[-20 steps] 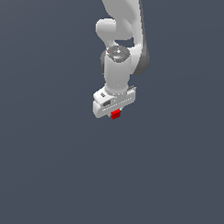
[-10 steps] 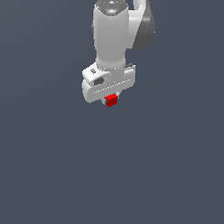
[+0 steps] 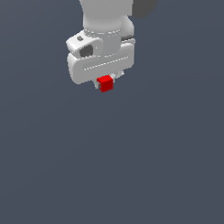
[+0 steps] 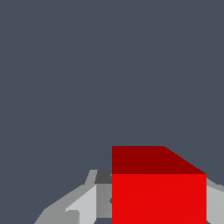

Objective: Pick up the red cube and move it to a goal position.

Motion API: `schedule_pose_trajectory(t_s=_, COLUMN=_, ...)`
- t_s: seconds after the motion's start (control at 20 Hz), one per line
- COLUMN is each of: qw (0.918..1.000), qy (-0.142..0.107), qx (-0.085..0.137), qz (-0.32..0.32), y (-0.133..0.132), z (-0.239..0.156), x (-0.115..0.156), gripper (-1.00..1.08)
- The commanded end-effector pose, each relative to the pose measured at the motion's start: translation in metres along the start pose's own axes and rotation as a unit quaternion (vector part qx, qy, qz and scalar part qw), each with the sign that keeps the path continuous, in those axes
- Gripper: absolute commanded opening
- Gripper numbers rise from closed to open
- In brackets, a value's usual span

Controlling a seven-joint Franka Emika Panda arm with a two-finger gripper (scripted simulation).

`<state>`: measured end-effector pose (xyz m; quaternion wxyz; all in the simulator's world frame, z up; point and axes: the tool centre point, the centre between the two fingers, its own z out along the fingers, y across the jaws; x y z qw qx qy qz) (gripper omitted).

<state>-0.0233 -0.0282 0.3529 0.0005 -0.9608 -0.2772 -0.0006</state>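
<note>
Between the fingers of the claw (image 3: 105, 83), just under the white hand of the arm (image 3: 100, 49), the red cube (image 3: 105, 83) is held clear of the grey counter (image 3: 130, 178), with nothing shown beneath it in either view. In the wrist view the red cube (image 4: 158, 188) is seen pressed between pale fingers (image 4: 85, 203) on either side, so the claw is clamped on it. Compared with a second ago, the cube and the hand are drawn larger and sit further toward the exterior view's left and slightly higher in the picture, and more of the arm is cut off by the upper edge; from this it is judged that the load has been lifted and carried toward the camera. The grasp appears to have been kept throughout, since the cube is found at the same place under the hand. No goal marker is shown, so it cannot be told how much of the carry remains.
</note>
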Motion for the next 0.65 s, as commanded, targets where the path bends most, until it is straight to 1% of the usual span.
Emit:
schedule_pose_trajectory(t_s=0.0, qw=1.0, qy=0.0, qx=0.0, qz=0.0, y=0.004, z=-0.016, x=0.0, gripper=-1.0)
schedule_pose_trajectory(t_s=0.3, qw=1.0, qy=-0.001, qx=0.0, qz=0.0, y=0.011, z=-0.038, x=0.002, gripper=-1.0)
schedule_pose_trajectory(t_s=0.6, qw=1.0, qy=-0.001, qx=0.0, qz=0.0, y=0.013, z=-0.043, x=0.003, gripper=-1.0)
